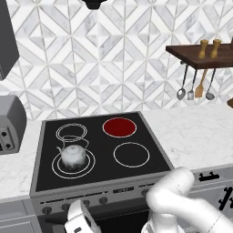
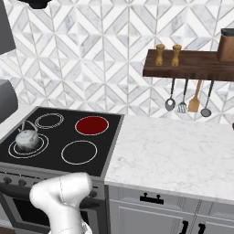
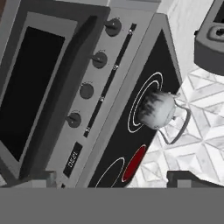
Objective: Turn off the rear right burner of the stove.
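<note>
The stove [image 1: 98, 182] has a black glass cooktop and a grey front panel. Its rear right burner [image 1: 119, 127] [image 2: 92, 125] glows deep red inside a thin white ring. In the hand view this burner [image 3: 134, 163] shows as a red sliver at the lower middle. Several dark knobs [image 3: 86, 90] run in a row along the panel [image 3: 114, 70]. My gripper [image 3: 113, 180] is open, its fingertips [image 3: 189, 176] wide apart with nothing between them. It hangs low in front of the stove's left knobs, apart from them, where the white hand [image 1: 78, 221] shows.
A silver kettle [image 1: 74, 155] [image 2: 27, 138] [image 3: 157, 109] stands on the front left zone. A grey toaster oven [image 1: 9, 123] sits to the stove's left. The marble counter [image 2: 173, 151] runs right, under a wooden shelf [image 2: 192, 64] with hanging utensils. The oven door [image 3: 35, 78] lies below the knobs.
</note>
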Controlling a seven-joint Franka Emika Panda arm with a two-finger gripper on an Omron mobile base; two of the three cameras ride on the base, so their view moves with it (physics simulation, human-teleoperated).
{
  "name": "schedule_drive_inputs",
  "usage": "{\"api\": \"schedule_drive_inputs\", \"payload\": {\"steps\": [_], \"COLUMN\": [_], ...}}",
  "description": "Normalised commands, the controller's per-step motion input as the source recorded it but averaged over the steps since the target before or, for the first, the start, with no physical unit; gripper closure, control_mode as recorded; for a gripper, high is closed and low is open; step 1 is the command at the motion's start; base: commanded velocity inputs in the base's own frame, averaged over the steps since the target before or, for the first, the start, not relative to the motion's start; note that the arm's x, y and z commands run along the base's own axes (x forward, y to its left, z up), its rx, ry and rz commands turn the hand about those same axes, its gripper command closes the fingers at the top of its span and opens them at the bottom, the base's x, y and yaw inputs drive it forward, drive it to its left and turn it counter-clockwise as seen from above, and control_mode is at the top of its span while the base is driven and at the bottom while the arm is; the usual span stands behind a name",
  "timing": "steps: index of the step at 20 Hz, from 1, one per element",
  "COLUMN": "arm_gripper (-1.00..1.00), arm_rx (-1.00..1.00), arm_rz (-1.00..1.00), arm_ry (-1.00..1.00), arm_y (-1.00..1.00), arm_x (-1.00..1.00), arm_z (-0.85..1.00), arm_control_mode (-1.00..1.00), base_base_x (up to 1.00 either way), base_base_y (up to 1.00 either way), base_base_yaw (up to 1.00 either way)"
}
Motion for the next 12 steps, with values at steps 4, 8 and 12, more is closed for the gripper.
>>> {"api": "schedule_drive_inputs", "payload": {"steps": [4, 8, 12], "arm_gripper": [-1.0, -1.0, -1.0], "arm_rx": [-0.11, -0.12, -0.11], "arm_rz": [0.43, 0.33, 0.27], "arm_ry": [-0.06, -0.06, -0.15], "arm_y": [-0.55, -0.17, 0.0], "arm_x": [0.51, 0.03, -0.03], "arm_z": [-0.5, -0.51, -0.39], "arm_control_mode": [-1.0, -1.0, -1.0], "base_base_x": [0.0, 0.0, 0.0], "base_base_y": [0.0, 0.0, 0.0], "base_base_yaw": [0.0, 0.0, 0.0]}}
